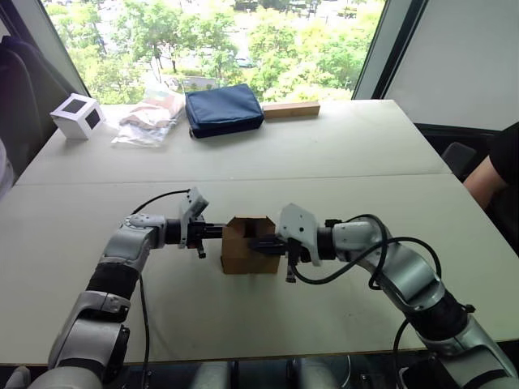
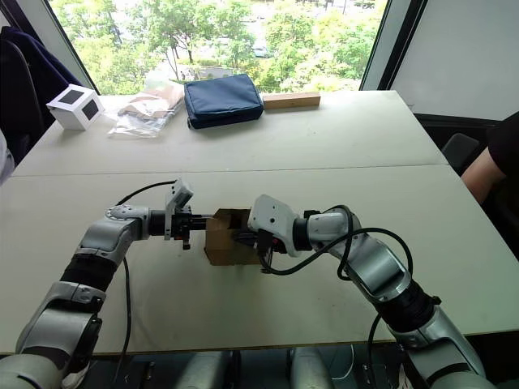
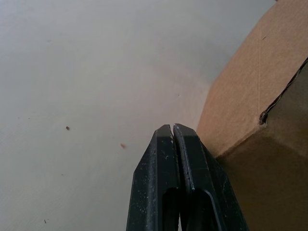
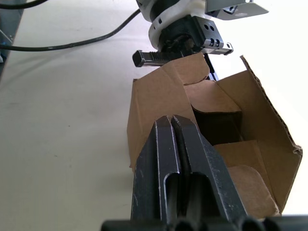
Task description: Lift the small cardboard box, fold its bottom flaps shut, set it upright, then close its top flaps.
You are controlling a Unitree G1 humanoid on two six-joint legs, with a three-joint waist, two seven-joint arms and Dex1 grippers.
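On table (image 1: 340,154), open-ended small cardboard box (image 1: 243,251) sits between closed left end effector (image 1: 217,231) and closed right end effector (image 1: 258,241).

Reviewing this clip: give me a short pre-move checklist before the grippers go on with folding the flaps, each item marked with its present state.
1. Small cardboard box resting on the table: ok.
2. Top flaps shut: not ok, open.
3. Left gripper shut, beside the box's side: ok.
4. Right gripper shut, at the opposite side: ok.
5. Bottom flaps shut: cannot tell.
6. Blue pouch and white cube apart from the box: ok.
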